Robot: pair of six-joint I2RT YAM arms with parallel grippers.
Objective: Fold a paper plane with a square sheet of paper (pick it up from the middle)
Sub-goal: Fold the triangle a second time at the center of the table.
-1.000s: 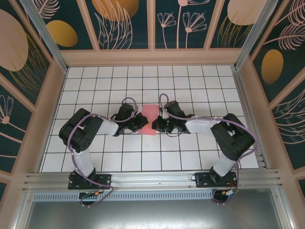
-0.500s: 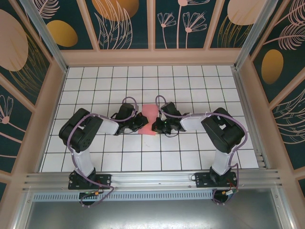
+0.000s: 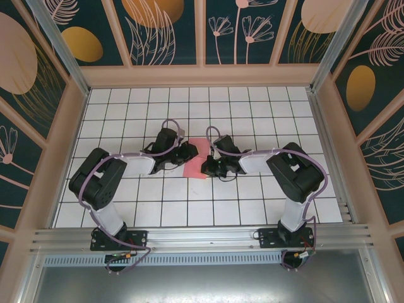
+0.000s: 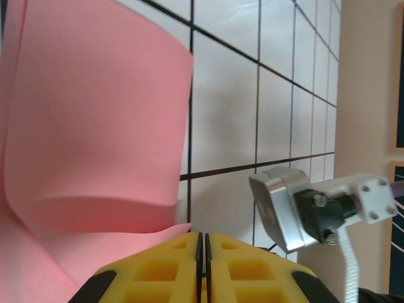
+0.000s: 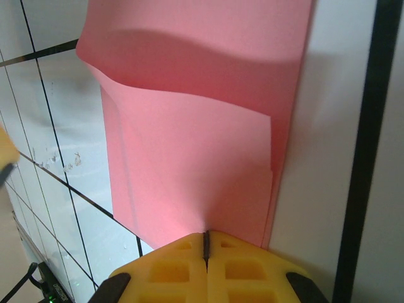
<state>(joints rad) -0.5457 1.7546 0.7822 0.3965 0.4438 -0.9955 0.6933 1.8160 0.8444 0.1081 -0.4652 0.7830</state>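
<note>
The square sheet of paper [image 3: 198,159] is a salmon-pink, partly folded piece lying on the white grid table between my two grippers. In the right wrist view the sheet of paper [image 5: 196,120] shows overlapping layers and a curled far flap. My right gripper [image 5: 205,235] is shut on its near edge; from above, the right gripper [image 3: 207,167] sits at the sheet's right side. My left gripper [image 4: 202,235] has its yellow fingers together with a hairline slit and nothing between them. A lifted flap of the sheet of paper [image 4: 95,126] brushes the left finger. From above, the left gripper [image 3: 188,158] is at the sheet's left edge.
The white grid table [image 3: 145,107] is walled in by wooden panels [image 3: 202,76] at the back and sides, with a metal rail [image 3: 202,237] along the near edge. The right arm's silver wrist bracket [image 4: 284,208] sits close beside my left fingers.
The right arm's elbow folded inward early on, then held still. The left arm's elbow swung out to the left and its gripper lifted slightly. The paper stayed put.
</note>
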